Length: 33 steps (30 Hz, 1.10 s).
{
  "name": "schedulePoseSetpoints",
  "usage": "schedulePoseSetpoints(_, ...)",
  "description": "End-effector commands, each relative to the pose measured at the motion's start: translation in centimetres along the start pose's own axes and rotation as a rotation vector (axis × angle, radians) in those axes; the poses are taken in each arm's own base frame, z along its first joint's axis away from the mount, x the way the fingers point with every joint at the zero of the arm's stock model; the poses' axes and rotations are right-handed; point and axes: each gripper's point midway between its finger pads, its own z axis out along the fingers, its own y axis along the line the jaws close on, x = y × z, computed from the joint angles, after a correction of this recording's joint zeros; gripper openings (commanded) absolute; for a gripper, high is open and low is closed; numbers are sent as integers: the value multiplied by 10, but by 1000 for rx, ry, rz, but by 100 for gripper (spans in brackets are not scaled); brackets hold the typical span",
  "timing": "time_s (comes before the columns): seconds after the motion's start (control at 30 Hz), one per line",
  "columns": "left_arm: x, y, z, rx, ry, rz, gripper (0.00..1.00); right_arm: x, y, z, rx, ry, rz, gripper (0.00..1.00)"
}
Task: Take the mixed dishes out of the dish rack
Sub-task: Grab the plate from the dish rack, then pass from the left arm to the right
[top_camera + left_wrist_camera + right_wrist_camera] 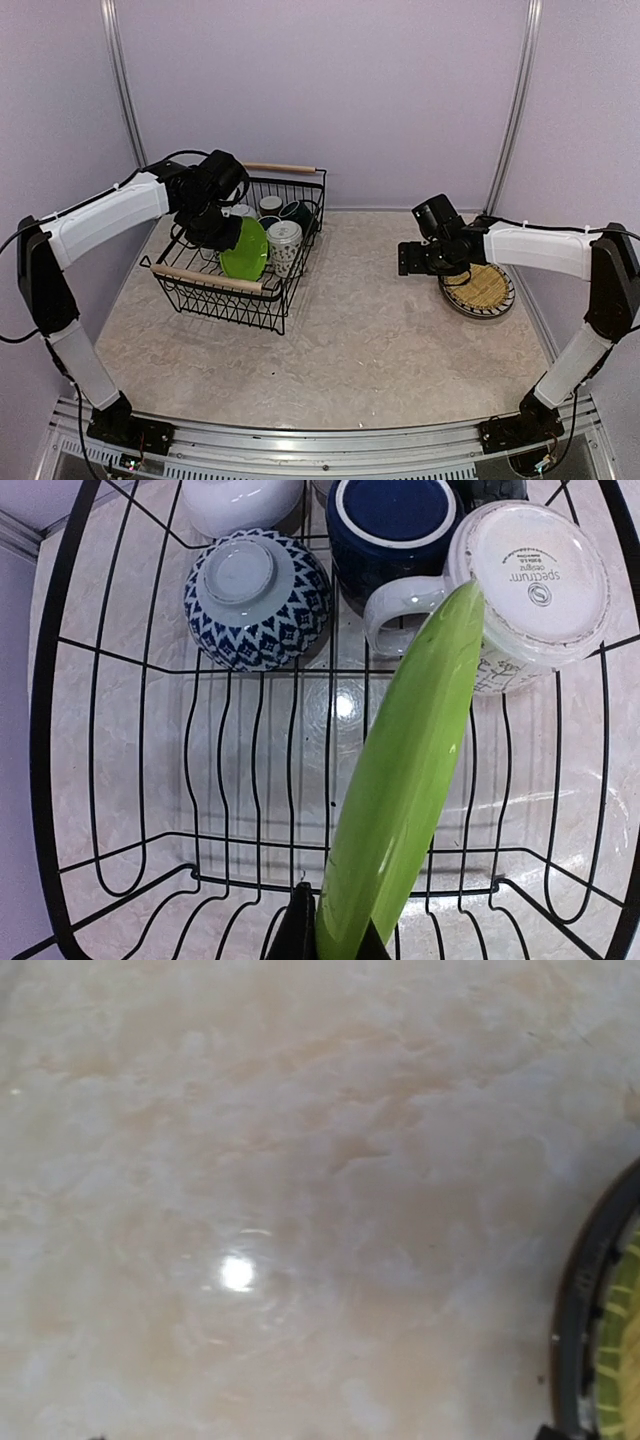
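Note:
The dish rack [283, 306], a black wire basket with wooden handles, stands at the left of the table. My left gripper [222, 236] reaches into it and is shut on the rim of the lime green plate [246, 250], which stands on edge. The left wrist view shows both dark fingertips [298, 932] pinching the green plate [410, 780] above the rack wires [60, 780]. Behind it lie a blue-patterned bowl [258, 600], a dark blue mug [390, 530] and a white mug [535, 580], all upside down. My right gripper [410, 258] hovers open and empty beside the woven yellow plate [482, 290].
A white bowl [240, 500] sits at the rack's far end. The right wrist view shows bare marbled tabletop [300, 1160] with the woven plate's dark rim [585, 1330] at its right edge. Purple walls close in the table at the back and on both sides.

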Motion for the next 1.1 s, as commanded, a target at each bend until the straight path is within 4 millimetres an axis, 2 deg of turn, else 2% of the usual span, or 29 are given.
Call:
schedulePoseSetpoints(0.0, -27, 8, -36, 42, -181, -53, 0, -8, 21, -7, -56, -19, -3, 90)
schedulePoseSetpoints(0.1, -33, 17, -48, 49, -225, -85, 0, -11, 32, -10, -107, -30, 5, 90)
schedulePoseSetpoints(0.27, -38, 19, -63, 138, -272, -137, 0, -18, 58, -20, -219, -52, 17, 90)
schedulePoseSetpoints(0.33, -38, 10, -66, 227, -280, -142, 0, -23, 72, -27, -287, -65, 28, 90)
schedulePoseSetpoints(0.5, -42, -17, -89, 482, -305, -143, 0, -33, 109, -50, -496, -114, 58, 90)
schedulePoseSetpoints(0.67, -37, -45, -91, 645, -242, -118, 0, -43, 162, -83, -767, -160, 63, 90)
schedulePoseSetpoints(0.8, -32, -68, -100, 795, -209, -94, 0, -47, 199, -104, -935, -169, 56, 89)
schedulePoseSetpoints(1.07, -24, -90, -110, 891, -178, -38, 0, -46, 239, -121, -1100, -155, 52, 86)
